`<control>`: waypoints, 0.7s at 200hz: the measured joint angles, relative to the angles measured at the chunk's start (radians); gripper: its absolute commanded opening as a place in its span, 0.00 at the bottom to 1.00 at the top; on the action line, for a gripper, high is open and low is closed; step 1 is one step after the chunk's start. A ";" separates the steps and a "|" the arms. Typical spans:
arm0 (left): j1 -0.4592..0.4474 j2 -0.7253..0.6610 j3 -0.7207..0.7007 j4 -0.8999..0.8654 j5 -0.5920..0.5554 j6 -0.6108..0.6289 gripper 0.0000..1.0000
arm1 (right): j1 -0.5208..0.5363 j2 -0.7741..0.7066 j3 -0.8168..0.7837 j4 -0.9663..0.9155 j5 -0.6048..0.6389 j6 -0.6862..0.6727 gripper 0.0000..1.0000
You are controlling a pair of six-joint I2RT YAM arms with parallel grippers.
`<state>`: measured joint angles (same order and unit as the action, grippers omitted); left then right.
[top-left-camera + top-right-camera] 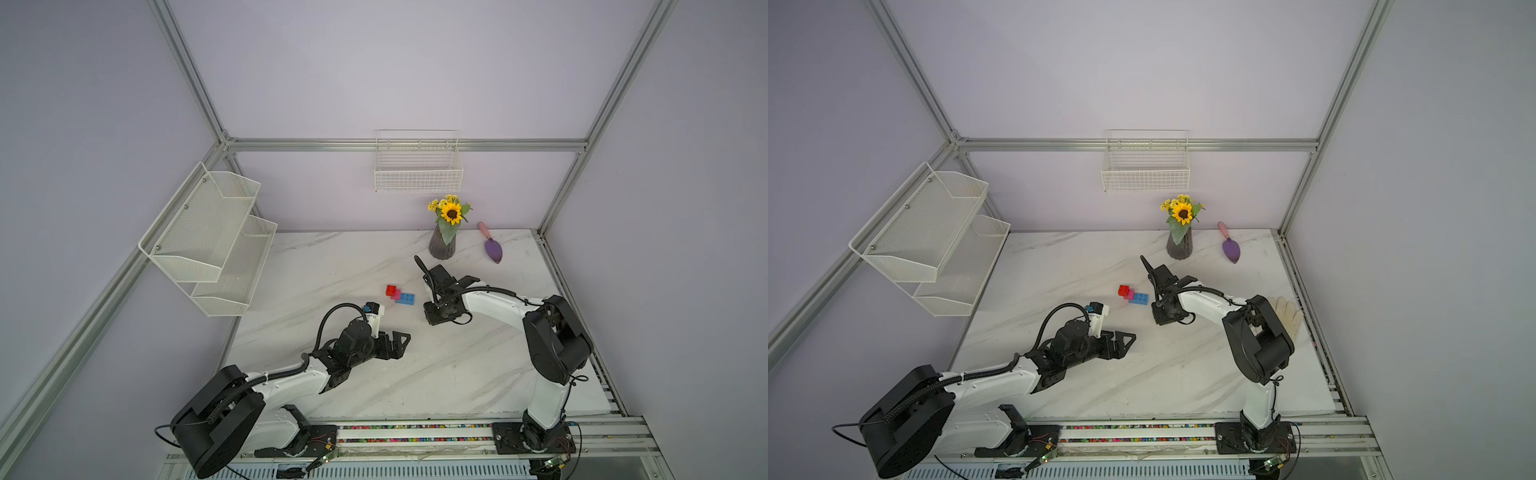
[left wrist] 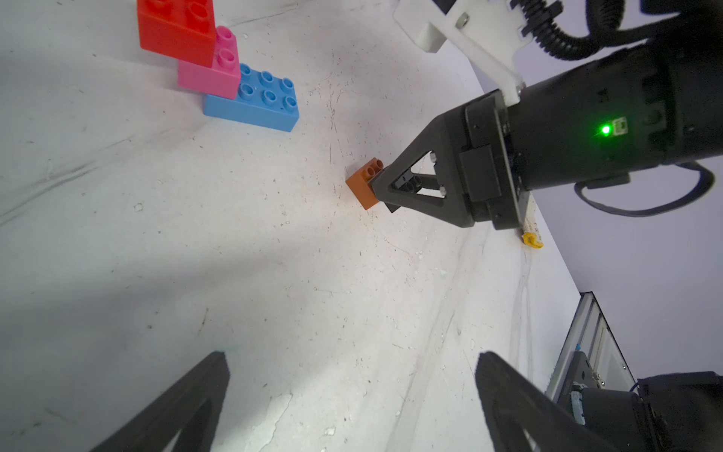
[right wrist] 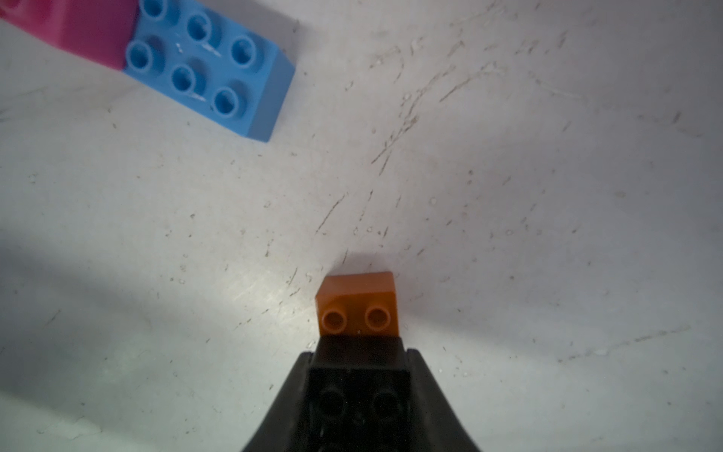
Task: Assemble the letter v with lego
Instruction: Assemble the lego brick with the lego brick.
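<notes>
The right gripper (image 3: 358,352) is clamped on the flat side walls of a black brick (image 3: 358,391). An orange brick (image 3: 358,303) is joined to it and sticks out past the tips, low over the tabletop (image 2: 234,254); whether it touches, I can't tell. These bricks look light, hard and slick, so pinching the side walls seems right, though the orange one hangs by its studs alone. Nearby the blue brick (image 2: 254,101) sits stepped under a pink brick (image 2: 211,74) and a red brick (image 2: 176,31). The right arm reaches in with its wrist bent down. The left gripper (image 2: 352,360) lies low, jaws spread and empty.
</notes>
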<state>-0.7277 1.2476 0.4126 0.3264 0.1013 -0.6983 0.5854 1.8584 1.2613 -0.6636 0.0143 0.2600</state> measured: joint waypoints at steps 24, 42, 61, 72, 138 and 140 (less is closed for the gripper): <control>0.000 -0.023 0.000 -0.010 -0.005 0.001 1.00 | 0.000 0.004 0.006 -0.008 -0.001 -0.014 0.13; 0.000 -0.035 0.000 -0.016 -0.009 0.002 1.00 | 0.000 0.004 0.004 -0.010 -0.001 -0.019 0.13; 0.000 -0.042 0.000 -0.023 -0.012 0.002 1.00 | 0.000 -0.001 -0.005 -0.006 -0.001 -0.017 0.13; 0.000 -0.048 0.000 -0.035 -0.013 0.002 1.00 | 0.000 -0.005 -0.014 0.004 -0.001 -0.008 0.13; 0.001 -0.135 0.000 -0.135 -0.040 0.003 1.00 | 0.000 -0.029 -0.057 0.055 0.000 0.068 0.14; 0.001 -0.138 0.000 -0.138 -0.042 0.003 1.00 | 0.000 -0.029 -0.057 0.054 0.001 0.069 0.13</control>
<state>-0.7269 1.1095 0.4129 0.1883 0.0593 -0.6952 0.5854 1.8297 1.2045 -0.6094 0.0151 0.3294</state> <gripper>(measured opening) 0.997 0.351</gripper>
